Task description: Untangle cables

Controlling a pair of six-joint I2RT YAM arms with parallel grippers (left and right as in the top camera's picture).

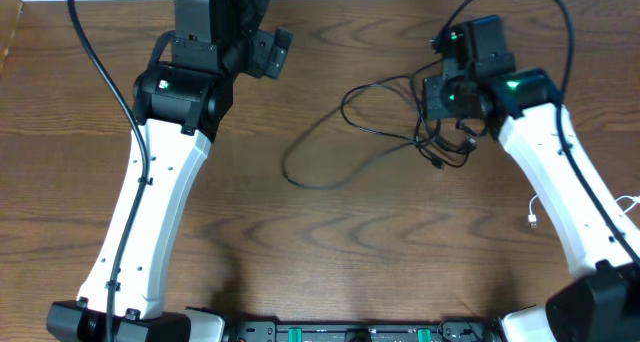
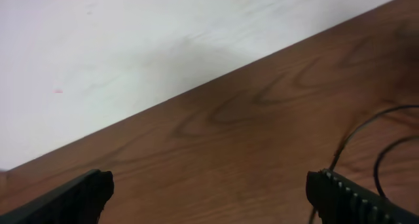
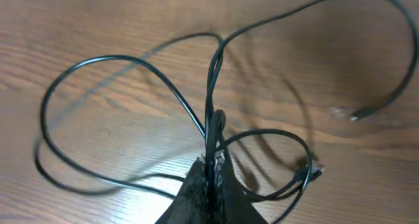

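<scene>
Thin black cables (image 1: 385, 117) lie looped and tangled on the brown table, right of centre. One long strand (image 1: 310, 177) trails left toward the middle. My right gripper (image 1: 447, 117) is shut on the black strands; in the right wrist view the jaws (image 3: 212, 166) pinch several strands, and loops (image 3: 124, 112) hang around them, lifted off the wood. A small plug end (image 3: 357, 115) shows at the right. My left gripper (image 1: 270, 50) is open and empty at the far edge, its fingers wide apart (image 2: 209, 191), with a cable strand (image 2: 366, 129) near its right finger. A white cable (image 1: 535, 214) lies at the right edge.
The white wall (image 2: 131, 47) meets the table's far edge just beyond my left gripper. A black rail (image 1: 350, 332) runs along the table's front edge between the arm bases.
</scene>
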